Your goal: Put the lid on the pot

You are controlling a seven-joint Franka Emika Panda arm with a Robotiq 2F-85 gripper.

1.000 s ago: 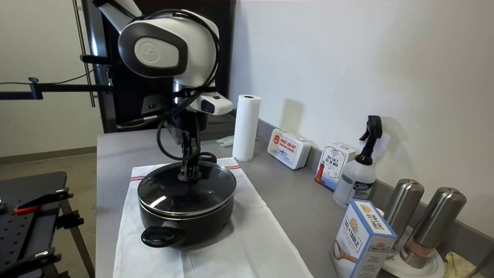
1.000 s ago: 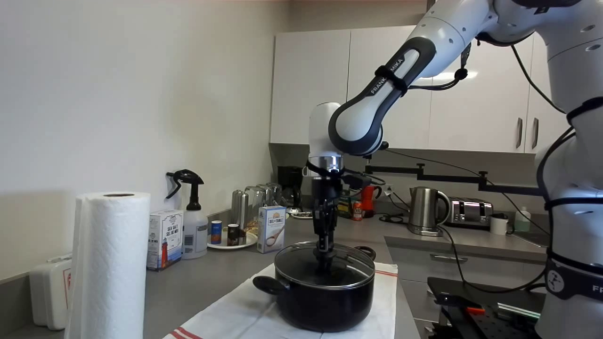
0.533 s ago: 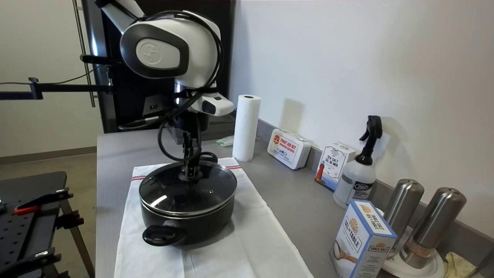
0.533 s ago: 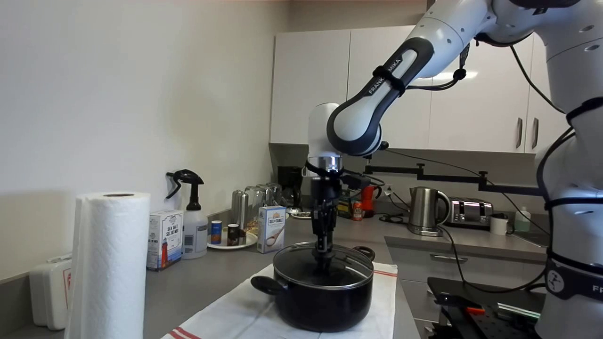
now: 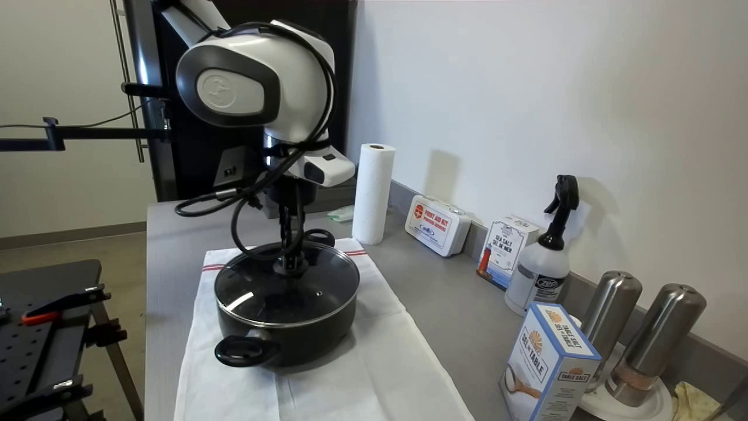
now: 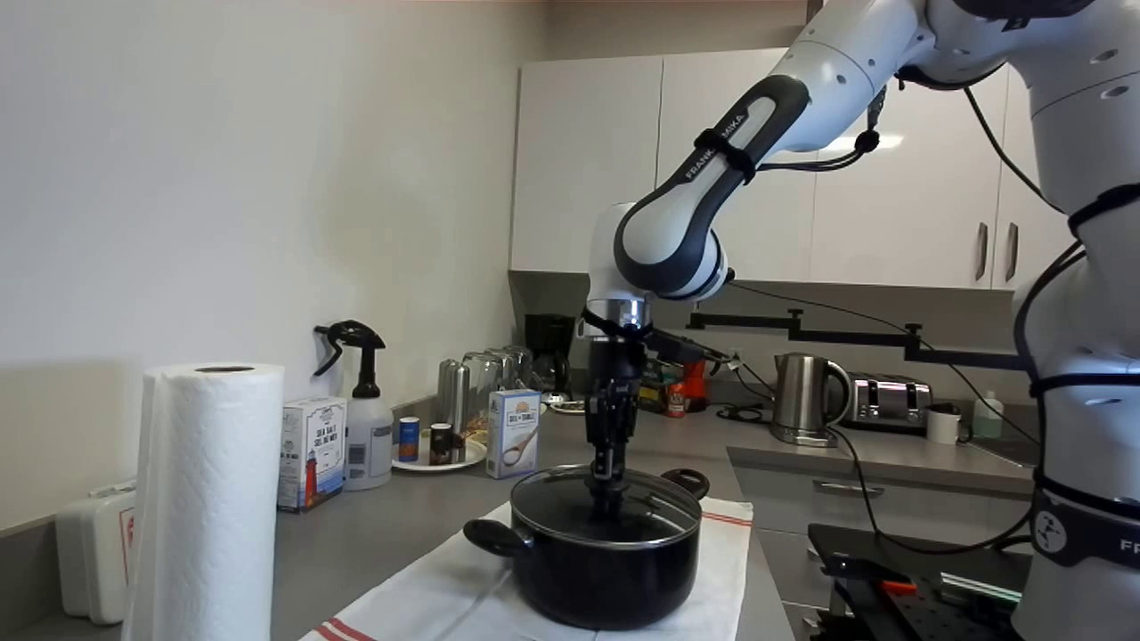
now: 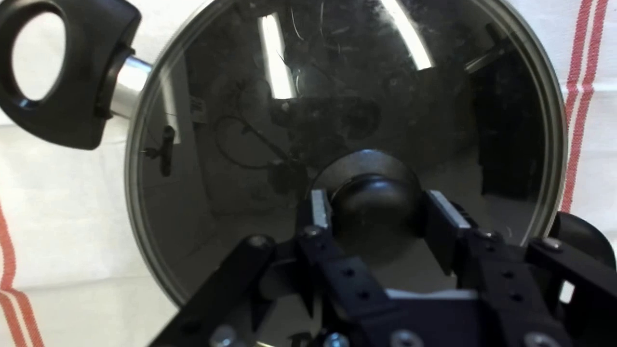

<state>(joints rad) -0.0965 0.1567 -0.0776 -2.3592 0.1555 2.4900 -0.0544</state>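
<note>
The see-through lid (image 5: 330, 289) with its metal rim lies level on top of the black pot (image 5: 304, 345) in both exterior views; the lid (image 6: 552, 512) and pot (image 6: 606, 583) look lined up. My gripper (image 5: 290, 264) points straight down at the lid's centre; it also shows in an exterior view (image 6: 607, 485). In the wrist view the gripper (image 7: 378, 212) has a finger on each side of the dark round knob, close against it. The lid (image 7: 337, 120) fills most of that view, with a pot handle at upper left. The pot's inside is hidden under the dark glass.
The pot stands on a white towel (image 5: 374, 356) with red stripes. A paper towel roll (image 5: 374, 193), first aid kit (image 5: 437, 225), spray bottle (image 5: 539, 269), salt boxes (image 5: 549, 362) and steel mills (image 5: 657, 339) stand along the wall. A kettle (image 6: 802, 401) is further back.
My gripper has lowered slightly and the wrist has tilted. The lid, pot and towel have shifted a little with it. The narrow gap seen earlier between lid and pot rim has closed.
</note>
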